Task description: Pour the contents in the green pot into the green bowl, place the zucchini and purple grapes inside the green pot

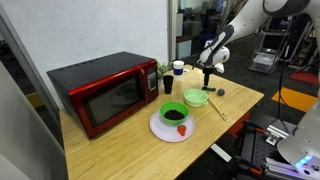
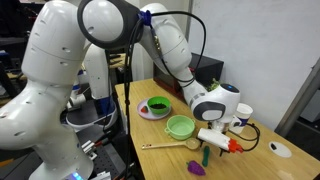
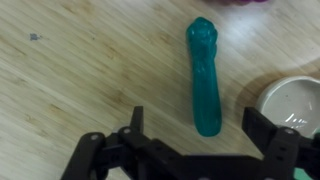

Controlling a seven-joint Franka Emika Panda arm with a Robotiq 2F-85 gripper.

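Zucchini (image 3: 204, 75): lies flat on the table (image 3: 80, 70), its long axis running from 12 to 6 o'clock in the wrist view.
Pincer (image 3: 195, 135): spread wide and empty. It hovers over the 6 o'clock end of the zucchini, one finger out at 9 o'clock and one at 3 o'clock of that tip.
Wooden spoon: its pale rim shows at 4 o'clock of the zucchini, near but not touching. The green pot looks empty in an exterior view.
Green bowl (image 1: 173, 113): sits on the white plate (image 1: 157, 130) with dark pieces inside, so the pour seems done.
Purple grapes (image 2: 196, 168): on the table just beyond the zucchini's far end, towards 1 o'clock in the wrist view.
Step in hand: probably coming down to pick up the zucchini.
Risk, end grip: the pincer is centred on the tip rather than the middle. Closing there could make the slim, smooth toy pivot, droop or squirt out.
Risk, spoon rim: the 3 o'clock finger would descend close to the wooden spoon. It could catch the rim and shove or tip the spoon.
Risk, height: stopping too high lets the pads ride over the rounded top and roll the zucchini towards the wooden spoon. Going too low jams the fingertips into the table.
Risk, release: the zucchini looks nearly as long as the pot is wide. Dropped off-centre, it could bridge the rim and slide out.
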